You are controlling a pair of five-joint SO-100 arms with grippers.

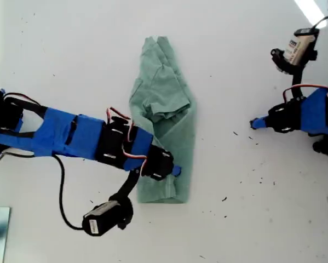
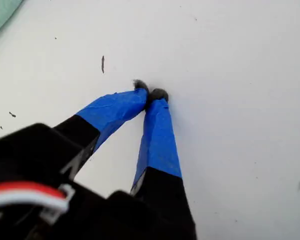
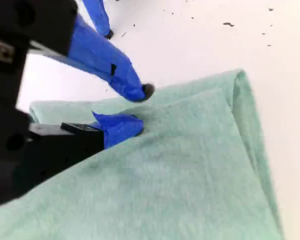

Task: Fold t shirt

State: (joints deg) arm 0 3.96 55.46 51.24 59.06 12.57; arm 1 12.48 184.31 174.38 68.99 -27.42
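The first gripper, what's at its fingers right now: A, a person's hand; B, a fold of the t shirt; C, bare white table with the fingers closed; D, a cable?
C: my first gripper has its tips together over the bare table, away from the t shirt.

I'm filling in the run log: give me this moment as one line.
t shirt: folded lengthwise on table | second end effector: open over lower hem | first end effector: shut, empty, on bare table, exterior view's right

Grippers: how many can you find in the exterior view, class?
2: my second gripper on the t shirt at centre; my first gripper, shut, over bare table at that view's right.
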